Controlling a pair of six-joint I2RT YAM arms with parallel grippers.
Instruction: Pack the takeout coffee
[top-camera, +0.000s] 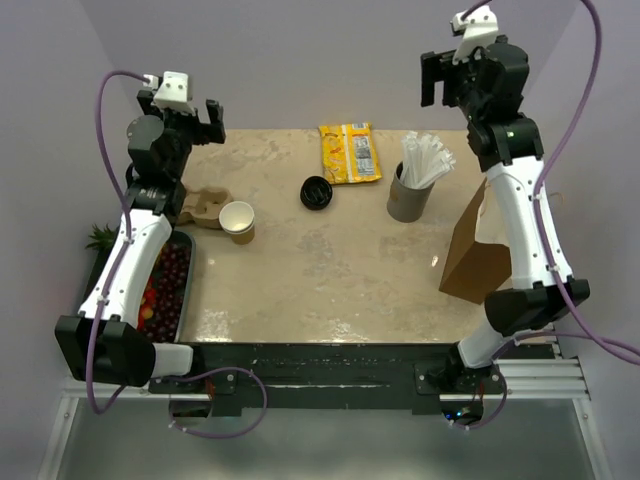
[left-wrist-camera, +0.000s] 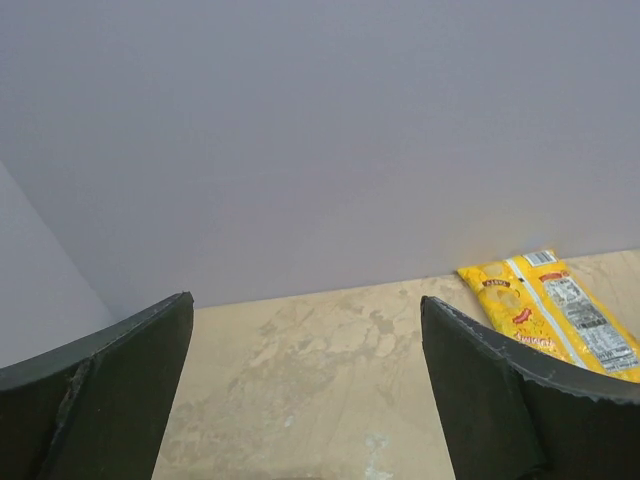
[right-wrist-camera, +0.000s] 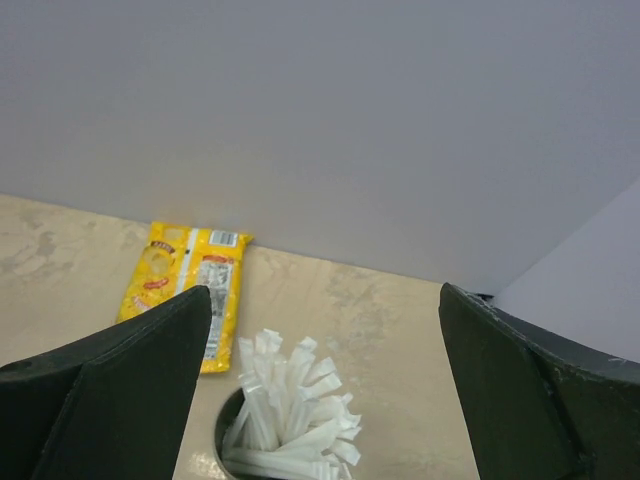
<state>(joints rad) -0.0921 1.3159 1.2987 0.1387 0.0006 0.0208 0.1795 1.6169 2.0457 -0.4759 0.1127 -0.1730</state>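
Above the far left corner of the table (top-camera: 330, 285), the left claw (left-wrist-camera: 303, 325) hangs with its jaws spread wide and nothing between them. Just nearer the arm bases than this claw, a brown paper cup (top-camera: 237, 221) stands upright and uncovered, white inside, right beside a cardboard carrier (top-camera: 204, 205) that lies under the claw's own arm. A round black lid (top-camera: 317, 192) lies flat on the table, well apart from the cup, roughly midway between the two claws (only one cup and one lid can be made out). The right claw (right-wrist-camera: 325, 300) is raised above the far right corner, also released and holding nothing. Directly below it stands a grey cup (top-camera: 405, 203) stuffed with white straws (right-wrist-camera: 290, 410), and a yellow snack packet (right-wrist-camera: 185, 285) lies flat to that claw's left, against the back wall. A brown paper bag (top-camera: 472, 255) stands beside the right arm, nearer the bases.
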